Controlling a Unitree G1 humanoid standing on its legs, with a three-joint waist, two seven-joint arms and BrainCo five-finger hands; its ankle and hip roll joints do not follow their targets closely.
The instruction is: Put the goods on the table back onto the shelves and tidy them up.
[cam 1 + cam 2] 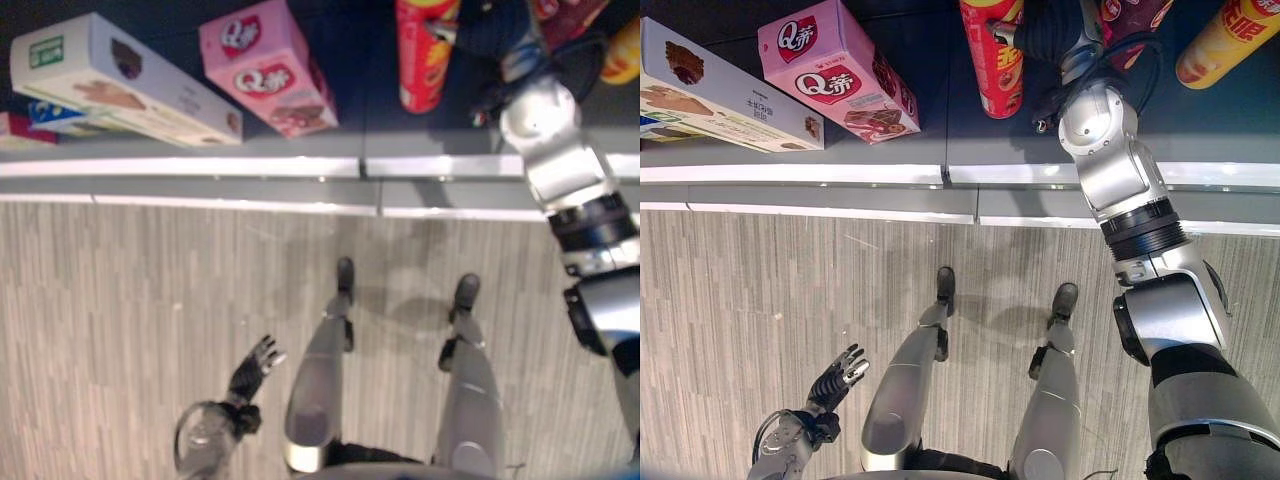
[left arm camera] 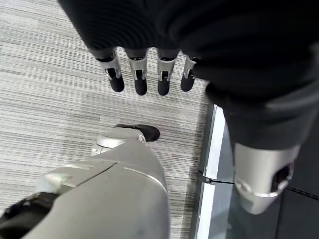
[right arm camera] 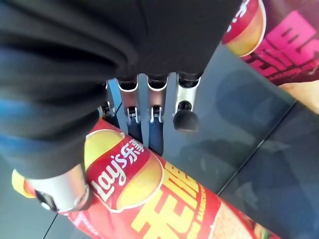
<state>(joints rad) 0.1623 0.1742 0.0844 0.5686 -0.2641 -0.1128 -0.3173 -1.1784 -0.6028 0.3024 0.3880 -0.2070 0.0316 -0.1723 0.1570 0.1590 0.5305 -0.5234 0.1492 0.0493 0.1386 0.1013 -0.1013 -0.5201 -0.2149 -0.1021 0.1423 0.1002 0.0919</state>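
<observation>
A red chip can (image 1: 992,60) stands on the dark shelf (image 1: 940,130) at the top centre. My right hand (image 1: 1050,30) is right beside it. In the right wrist view the red chip can (image 3: 149,199) sits between the thumb (image 3: 60,191) and the nearly straight fingers (image 3: 184,107), so the hand holds it. My left hand (image 1: 255,365) hangs low over the floor with straight fingers (image 2: 139,74) and holds nothing.
A pink snack box (image 1: 268,68) and a long white box (image 1: 120,80) lie on the shelf to the left. To the right are a yellow can (image 1: 1225,40) and a dark red can (image 3: 294,50). The shelf's silver front edge (image 1: 200,167) borders grey wood-pattern floor (image 1: 120,320).
</observation>
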